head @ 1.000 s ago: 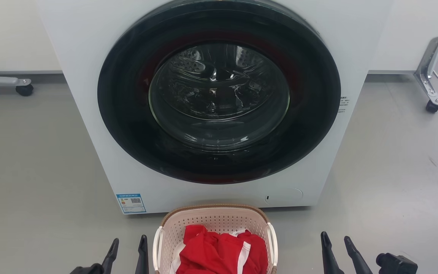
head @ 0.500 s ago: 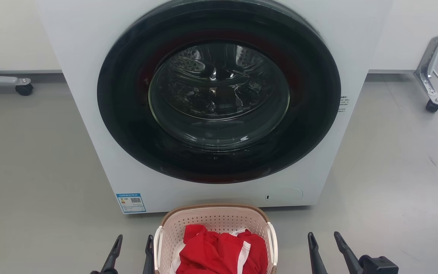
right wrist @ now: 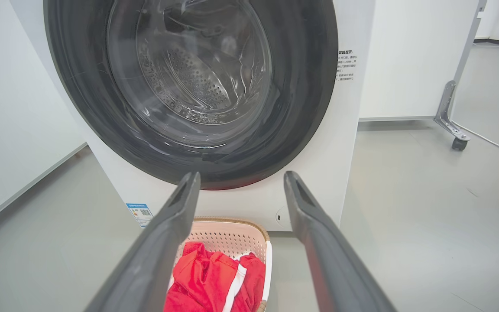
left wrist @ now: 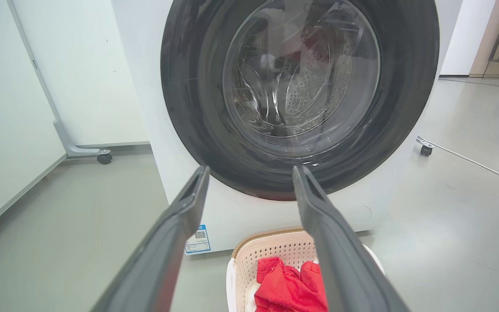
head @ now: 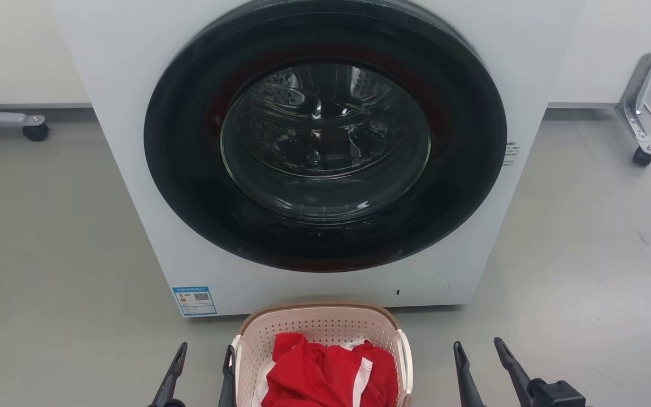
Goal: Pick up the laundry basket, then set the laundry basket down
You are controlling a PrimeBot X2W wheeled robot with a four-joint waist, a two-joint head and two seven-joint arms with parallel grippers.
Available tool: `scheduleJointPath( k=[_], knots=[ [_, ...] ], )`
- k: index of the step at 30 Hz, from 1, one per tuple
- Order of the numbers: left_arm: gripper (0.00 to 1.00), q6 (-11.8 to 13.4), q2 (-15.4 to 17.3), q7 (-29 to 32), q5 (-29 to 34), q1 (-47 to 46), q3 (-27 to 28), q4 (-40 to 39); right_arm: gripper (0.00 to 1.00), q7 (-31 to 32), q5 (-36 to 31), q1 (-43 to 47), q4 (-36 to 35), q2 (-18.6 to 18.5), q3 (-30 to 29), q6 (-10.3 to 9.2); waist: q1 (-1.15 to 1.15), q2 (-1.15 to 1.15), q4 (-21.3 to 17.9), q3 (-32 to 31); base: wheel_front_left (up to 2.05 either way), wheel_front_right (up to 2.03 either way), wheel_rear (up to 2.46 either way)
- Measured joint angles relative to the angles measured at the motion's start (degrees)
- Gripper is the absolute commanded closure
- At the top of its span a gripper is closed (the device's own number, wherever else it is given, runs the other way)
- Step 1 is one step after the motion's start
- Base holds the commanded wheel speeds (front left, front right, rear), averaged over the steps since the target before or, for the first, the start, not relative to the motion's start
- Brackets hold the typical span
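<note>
The laundry basket (head: 319,327) stands on the grey floor at the bottom centre of the head view, just in front of the washing machine. It is pale pink, perforated, with a brown rim and white side handles, and holds red clothing (head: 325,376) with white trim. My left gripper (head: 205,354) is open just left of the basket, its inner finger close beside the left handle. My right gripper (head: 479,349) is open about a hand's width right of the basket. The basket (left wrist: 271,249) sits low between the left fingers in the left wrist view, and the basket (right wrist: 232,236) lies low left in the right wrist view.
A white front-loading washing machine (head: 133,85) with a large dark round door (head: 325,135), shut, rises directly behind the basket. Caster-footed metal stands sit at the far left (head: 36,133) and far right (head: 642,155). Grey floor spreads on both sides.
Both grippers have moved inward toward the basket: the left one rightward to the left handle, the right one leftward. The basket has not moved.
</note>
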Motion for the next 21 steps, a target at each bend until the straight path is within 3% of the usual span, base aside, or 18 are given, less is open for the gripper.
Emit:
scheduleJointPath(
  k=[21],
  knots=[
    [0.00,0.0,-0.8,0.0,-0.5,0.0,1.9,-1.7,0.00,0.0,-0.5,0.1,-1.8,0.1,-2.6,0.09,0.00,0.00,0.0,0.0,0.00,0.00,0.00]
  ],
)
